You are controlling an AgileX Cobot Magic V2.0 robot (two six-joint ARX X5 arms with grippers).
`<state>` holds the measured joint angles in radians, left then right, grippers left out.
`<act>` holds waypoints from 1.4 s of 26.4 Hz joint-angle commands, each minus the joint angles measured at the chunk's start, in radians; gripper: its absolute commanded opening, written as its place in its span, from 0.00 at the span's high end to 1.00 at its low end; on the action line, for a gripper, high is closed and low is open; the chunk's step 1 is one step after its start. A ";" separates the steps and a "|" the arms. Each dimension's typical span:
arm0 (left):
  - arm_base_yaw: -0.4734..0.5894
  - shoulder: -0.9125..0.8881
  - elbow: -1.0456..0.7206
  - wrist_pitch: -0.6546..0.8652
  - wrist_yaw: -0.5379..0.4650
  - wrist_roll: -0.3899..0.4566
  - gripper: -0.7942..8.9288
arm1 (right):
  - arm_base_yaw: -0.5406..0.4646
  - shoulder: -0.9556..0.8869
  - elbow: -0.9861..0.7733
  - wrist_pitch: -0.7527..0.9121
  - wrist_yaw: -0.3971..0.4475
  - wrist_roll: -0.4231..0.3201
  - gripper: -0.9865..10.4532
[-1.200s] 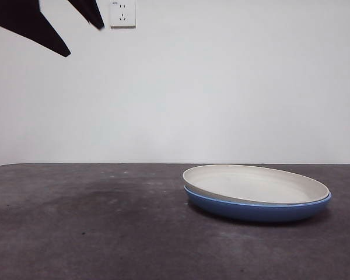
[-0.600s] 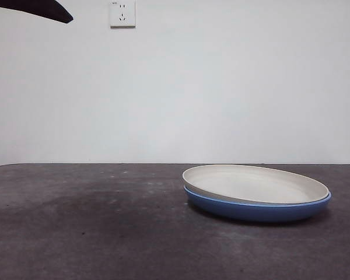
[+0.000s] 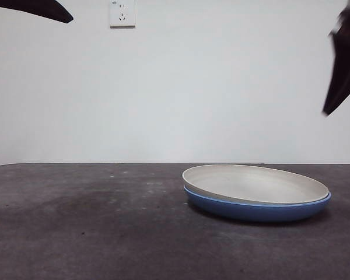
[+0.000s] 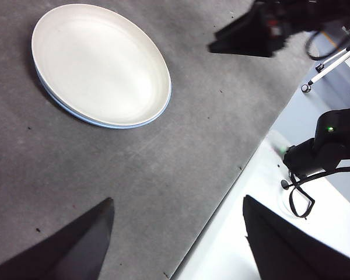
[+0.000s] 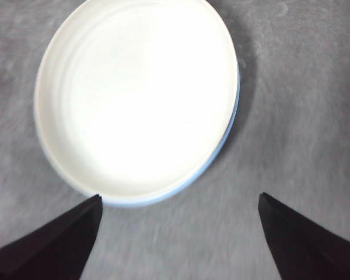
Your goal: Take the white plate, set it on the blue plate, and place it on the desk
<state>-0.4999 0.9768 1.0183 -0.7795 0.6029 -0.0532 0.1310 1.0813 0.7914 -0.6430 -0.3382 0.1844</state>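
The white plate (image 3: 254,184) lies nested on the blue plate (image 3: 256,210), right of centre on the desk (image 3: 93,233). In the right wrist view, my right gripper (image 5: 178,197) hangs open above the near rim of the white plate (image 5: 140,93); only a thin crescent of the blue plate (image 5: 216,157) shows. The right arm (image 3: 341,70) enters the front view high on the right, well above the plates. My left gripper (image 4: 176,201) is open over bare desk, far from the white plate (image 4: 99,64). The left arm's tip (image 3: 46,10) shows at the top left corner.
A wall socket (image 3: 122,13) sits high on the white back wall. In the left wrist view the desk's edge (image 4: 221,198) drops to a pale floor with a black device (image 4: 321,151) and cables. The right arm (image 4: 262,29) shows dark beyond the plates.
The right arm has come into the front view at the upper right. The left arm has drawn back up into the top left corner. The plates have not moved.
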 commanded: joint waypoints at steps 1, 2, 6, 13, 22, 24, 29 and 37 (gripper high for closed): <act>-0.005 0.008 0.008 0.009 0.004 0.016 0.57 | 0.002 0.092 0.005 0.070 0.003 0.021 0.55; -0.005 0.008 0.008 0.009 0.004 0.016 0.57 | 0.002 0.119 0.005 0.091 0.003 0.023 0.55; -0.005 0.008 0.008 0.010 0.004 0.016 0.57 | 0.002 0.224 0.005 0.174 0.002 0.034 0.59; -0.005 0.008 0.008 0.010 0.004 0.016 0.57 | 0.001 0.359 0.005 0.279 -0.002 0.063 0.61; -0.005 0.008 0.008 0.010 0.004 0.016 0.57 | 0.001 0.455 0.005 0.356 -0.008 0.075 0.72; -0.005 0.008 0.008 0.010 0.004 0.016 0.57 | 0.001 0.462 0.005 0.365 -0.009 0.075 0.76; -0.005 0.008 0.008 0.010 0.004 0.016 0.57 | -0.001 0.468 0.005 0.366 -0.001 0.075 0.83; -0.005 0.008 0.008 0.009 0.004 0.014 0.57 | -0.025 0.467 0.005 0.366 -0.002 0.099 0.91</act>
<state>-0.4999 0.9768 1.0183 -0.7792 0.6025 -0.0494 0.1062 1.5318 0.7914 -0.2783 -0.3447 0.2714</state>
